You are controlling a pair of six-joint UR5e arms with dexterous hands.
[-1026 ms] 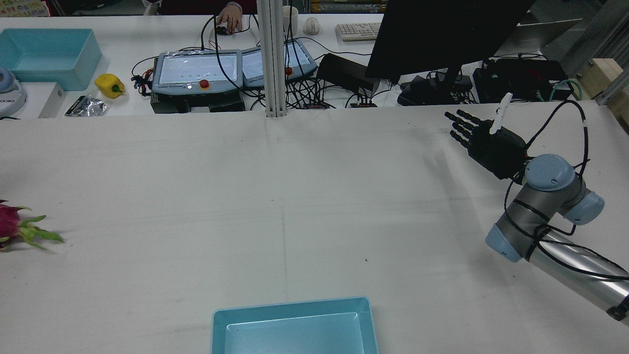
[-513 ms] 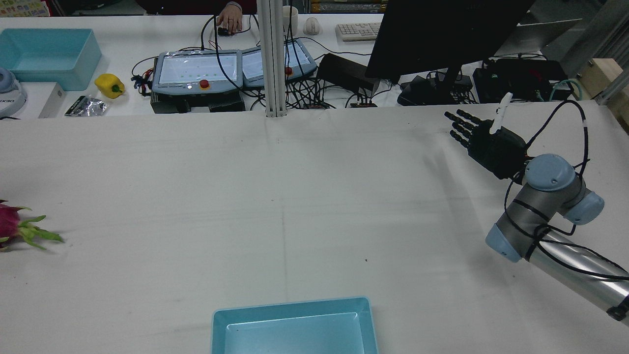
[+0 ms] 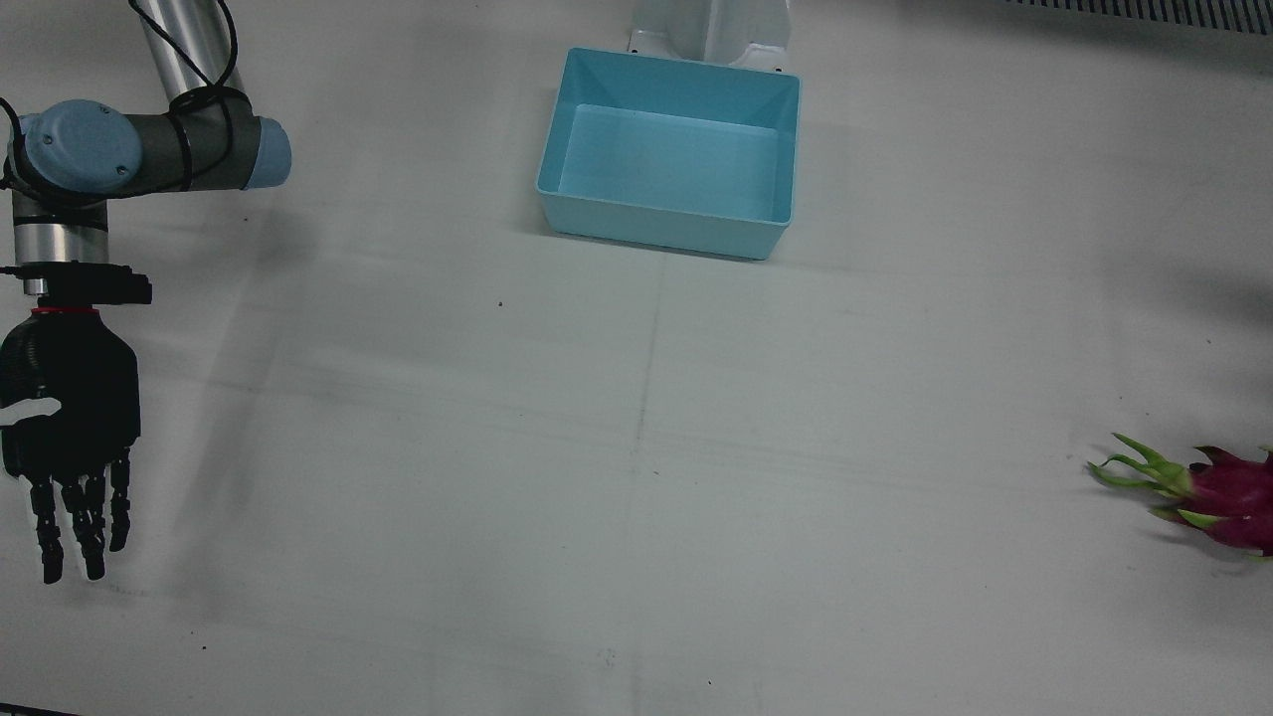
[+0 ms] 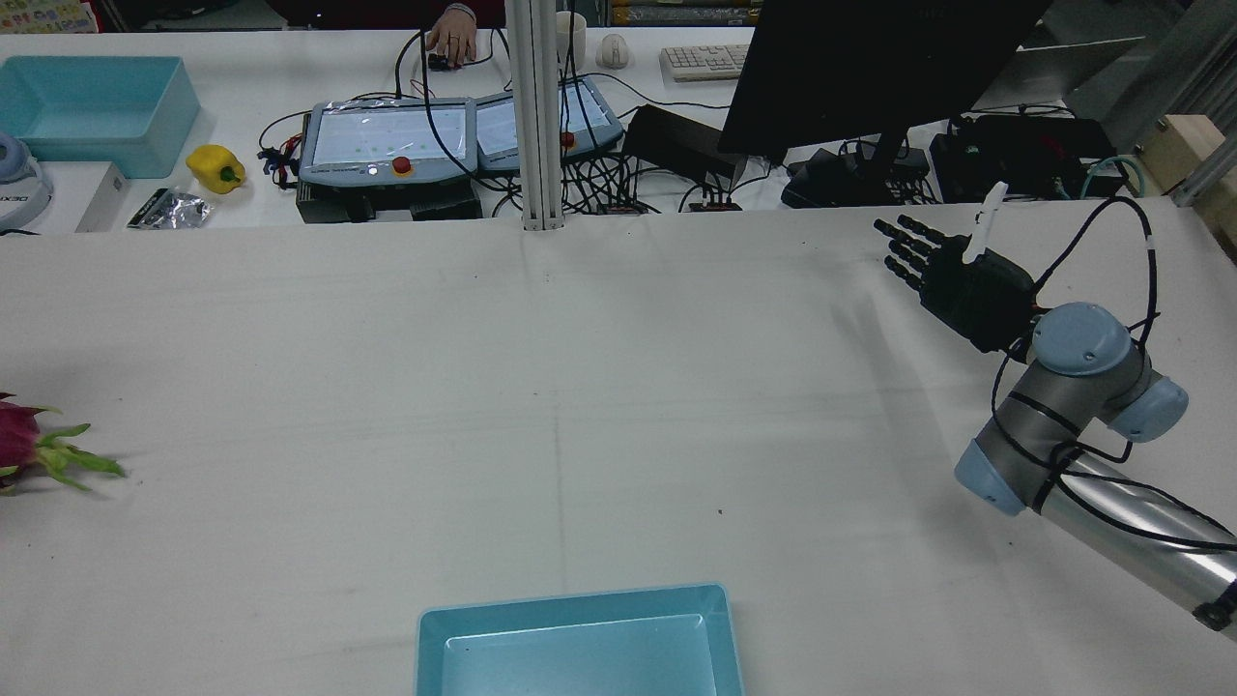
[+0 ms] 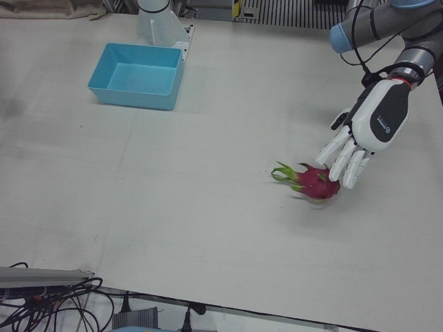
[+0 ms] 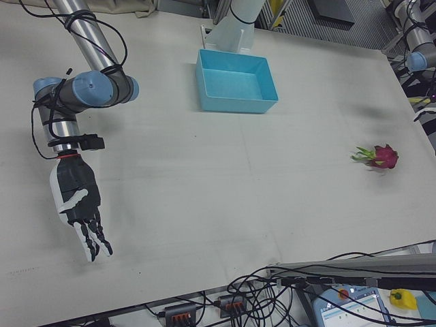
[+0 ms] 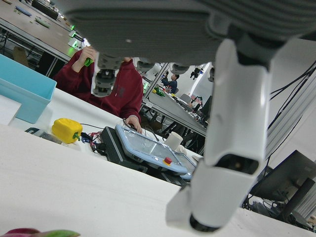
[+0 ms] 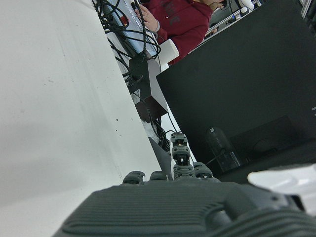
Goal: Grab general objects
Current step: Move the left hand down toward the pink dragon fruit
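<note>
A pink dragon fruit (image 5: 315,181) with green scales lies on the white table, at the left edge of the rear view (image 4: 19,447) and the right edge of the front view (image 3: 1228,492). My white left hand (image 5: 363,131) hovers just beyond and above it, open, with its fingertips (image 5: 340,164) close over the fruit's far end; whether they touch it is unclear. Only a sliver of the dragon fruit (image 7: 34,232) shows in the left hand view. My black right hand (image 4: 957,280) hangs open with straight fingers over the table's other end (image 3: 70,428), holding nothing.
A light blue bin (image 3: 676,229) stands near the pedestals (image 4: 580,601). Beyond the table's far edge is a desk with teach pendants (image 4: 387,140), cables, a black monitor (image 4: 870,68), a yellow pepper (image 4: 215,166) and another blue bin (image 4: 92,145). A person sits there.
</note>
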